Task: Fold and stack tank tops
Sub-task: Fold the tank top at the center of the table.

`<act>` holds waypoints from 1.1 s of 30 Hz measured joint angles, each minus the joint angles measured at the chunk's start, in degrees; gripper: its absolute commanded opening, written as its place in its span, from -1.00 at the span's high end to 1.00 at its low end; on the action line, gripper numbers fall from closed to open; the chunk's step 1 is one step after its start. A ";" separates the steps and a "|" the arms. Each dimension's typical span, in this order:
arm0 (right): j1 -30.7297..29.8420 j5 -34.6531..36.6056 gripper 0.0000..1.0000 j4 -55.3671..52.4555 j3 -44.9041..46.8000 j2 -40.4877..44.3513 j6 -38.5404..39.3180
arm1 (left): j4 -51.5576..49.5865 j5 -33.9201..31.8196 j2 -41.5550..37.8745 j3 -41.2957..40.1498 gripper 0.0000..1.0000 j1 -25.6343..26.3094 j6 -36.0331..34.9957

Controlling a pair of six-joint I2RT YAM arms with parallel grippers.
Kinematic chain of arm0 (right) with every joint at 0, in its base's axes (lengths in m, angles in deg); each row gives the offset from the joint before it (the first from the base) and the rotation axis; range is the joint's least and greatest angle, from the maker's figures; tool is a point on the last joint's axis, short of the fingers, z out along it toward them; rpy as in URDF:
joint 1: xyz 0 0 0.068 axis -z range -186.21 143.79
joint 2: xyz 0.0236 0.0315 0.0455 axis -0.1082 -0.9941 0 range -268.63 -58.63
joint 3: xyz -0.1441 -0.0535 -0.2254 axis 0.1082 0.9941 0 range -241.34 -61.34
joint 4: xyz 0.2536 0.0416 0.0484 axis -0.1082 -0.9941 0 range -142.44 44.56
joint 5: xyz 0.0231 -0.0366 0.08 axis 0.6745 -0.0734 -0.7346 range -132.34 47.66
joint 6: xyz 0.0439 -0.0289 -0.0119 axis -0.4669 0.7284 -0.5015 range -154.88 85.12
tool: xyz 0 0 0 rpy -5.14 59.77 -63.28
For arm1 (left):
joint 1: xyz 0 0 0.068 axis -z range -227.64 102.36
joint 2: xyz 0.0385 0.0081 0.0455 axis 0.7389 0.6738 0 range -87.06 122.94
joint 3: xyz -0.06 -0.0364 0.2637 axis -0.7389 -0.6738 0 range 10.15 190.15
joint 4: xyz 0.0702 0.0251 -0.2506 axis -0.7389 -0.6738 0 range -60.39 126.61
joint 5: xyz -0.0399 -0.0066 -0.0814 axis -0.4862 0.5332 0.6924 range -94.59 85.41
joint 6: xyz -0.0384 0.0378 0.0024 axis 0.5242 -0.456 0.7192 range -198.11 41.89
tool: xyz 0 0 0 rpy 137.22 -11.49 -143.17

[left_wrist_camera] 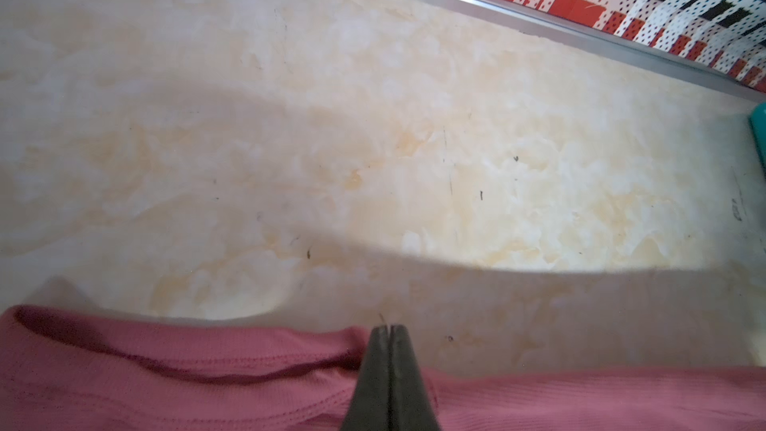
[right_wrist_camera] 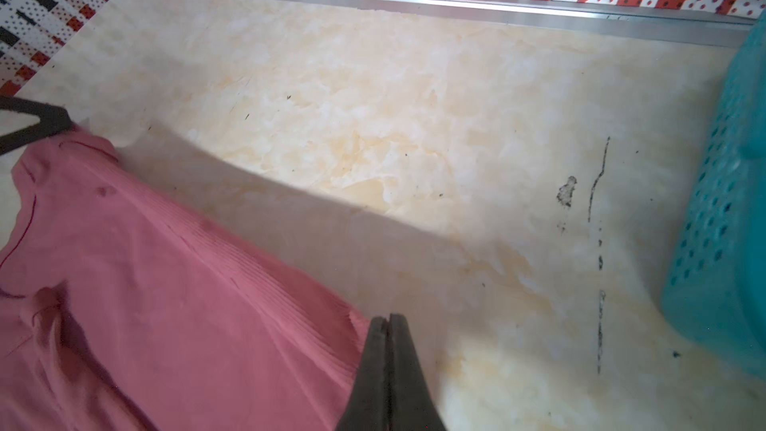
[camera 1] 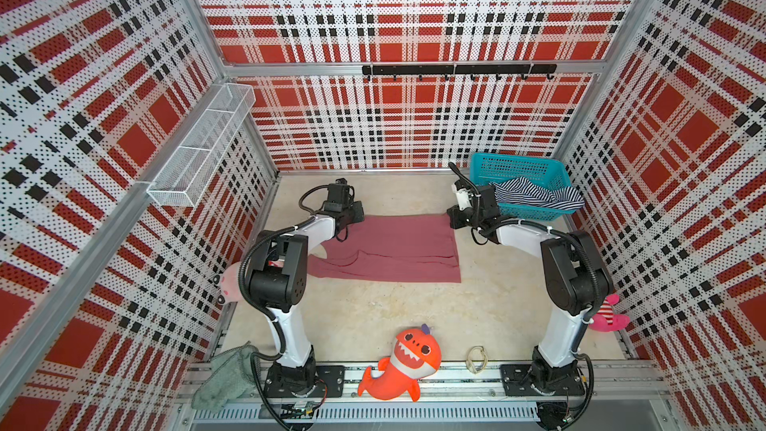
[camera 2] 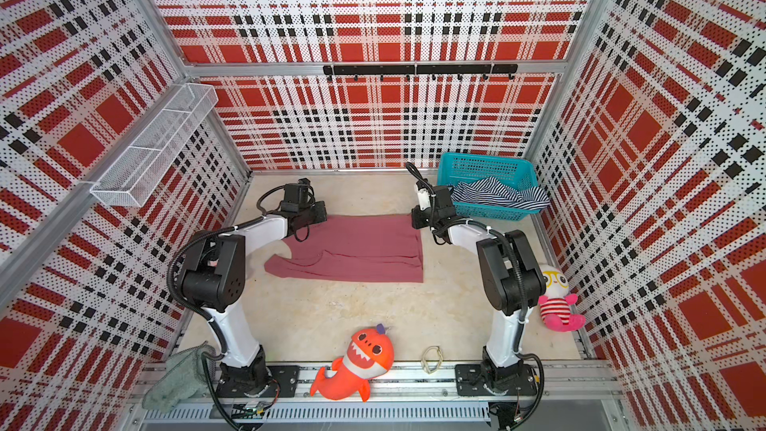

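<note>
Pinching the maroon tank top (camera 1: 393, 250) are left pincer (left_wrist_camera: 389, 329) and right pincer (right_wrist_camera: 388, 319), teal basket (camera 1: 530, 212) just beside.

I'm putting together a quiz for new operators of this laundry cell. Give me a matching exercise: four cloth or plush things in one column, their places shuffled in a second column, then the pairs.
Things
1. rose tank top
2. striped tank top
3. grey-green towel
4. orange shark toy

Places
A. lying across the front rail, about midway along it
B. spread out on the table
C. heaped in the teal basket, spilling over its rim
D. bunched at the near corner, beside the left arm's base

Pairs: 1-B, 2-C, 3-D, 4-A
</note>
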 measured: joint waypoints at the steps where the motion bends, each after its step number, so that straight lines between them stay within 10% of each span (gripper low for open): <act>1: 0.00 -0.42 1.00 0.24 0.94 0.68 0.68 | 0.50 -0.02 -0.96 -1.05 1.00 0.02 0.13; 27: -3.52 -2.45 1.00 1.25 21.94 14.93 -1.92 | 6.62 -5.46 -18.45 -28.02 1.00 2.69 6.86; 33: -3.61 -0.50 0.60 0.35 26.38 17.64 -6.23 | 7.02 -5.55 -18.64 -30.32 0.98 2.71 7.82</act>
